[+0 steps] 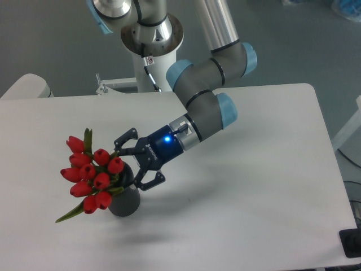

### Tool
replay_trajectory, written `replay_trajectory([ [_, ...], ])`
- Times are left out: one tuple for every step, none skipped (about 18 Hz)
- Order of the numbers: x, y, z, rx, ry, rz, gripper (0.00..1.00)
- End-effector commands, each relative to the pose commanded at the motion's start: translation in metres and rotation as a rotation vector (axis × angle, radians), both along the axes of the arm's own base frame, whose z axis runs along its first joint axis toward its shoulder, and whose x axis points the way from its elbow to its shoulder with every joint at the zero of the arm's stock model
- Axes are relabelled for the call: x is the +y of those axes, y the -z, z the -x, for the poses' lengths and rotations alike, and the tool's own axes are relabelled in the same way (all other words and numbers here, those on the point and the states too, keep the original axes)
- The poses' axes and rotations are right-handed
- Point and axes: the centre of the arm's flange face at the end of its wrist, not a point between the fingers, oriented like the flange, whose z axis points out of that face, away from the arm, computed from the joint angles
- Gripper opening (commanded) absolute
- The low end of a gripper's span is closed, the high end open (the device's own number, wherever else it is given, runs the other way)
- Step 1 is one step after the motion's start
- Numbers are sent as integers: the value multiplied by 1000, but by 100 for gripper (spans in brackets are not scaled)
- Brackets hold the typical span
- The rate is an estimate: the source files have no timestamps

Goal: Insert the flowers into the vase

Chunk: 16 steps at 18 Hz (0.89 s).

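Observation:
The flowers [90,174] are a bunch of red tulip buds with green leaves. They stand with their stems in the top of the vase [125,202], a short dark grey cylinder at the front left of the table, and lean to the left over its rim. One long leaf hangs down to the left. My gripper [128,164] is right beside the bunch, just above and to the right of the vase. Its fingers [125,136] are spread wide apart, so it is open and holds nothing. The vase's hole is hidden by the buds.
The white table [254,186] stretches to the right and front of the vase. The arm's base [151,39] stands at the table's back edge. A dark object [352,243] sits off the front right corner.

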Motion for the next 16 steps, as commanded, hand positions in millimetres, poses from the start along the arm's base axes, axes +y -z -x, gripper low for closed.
replay_trajectory([
  [-4,1,4,-6,-10,4,96],
  [-7,3,7,-9,-17,6,100],
  [-9,3,11,-9,-25,6,100],
  [-13,3,15,-9,-34,6,100],
  [-15,3,19,-9,-42,6,100],
  [-18,3,22,-10,-48,6,100],
  [-22,3,28,-11,-60,6,100],
  [-26,3,33,-9,-71,6,100],
  [-29,3,39,-9,-81,6,100],
  [-31,4,47,-9,-91,6,100],
  [-34,3,55,-7,-102,4,100],
  [-34,3,62,-5,-108,7,100],
  [-33,4,69,-6,-113,7,100],
  [-35,4,78,-10,-124,11,100],
  [-37,3,87,-15,-135,16,100],
  [-38,1,97,-22,-147,20,100],
])
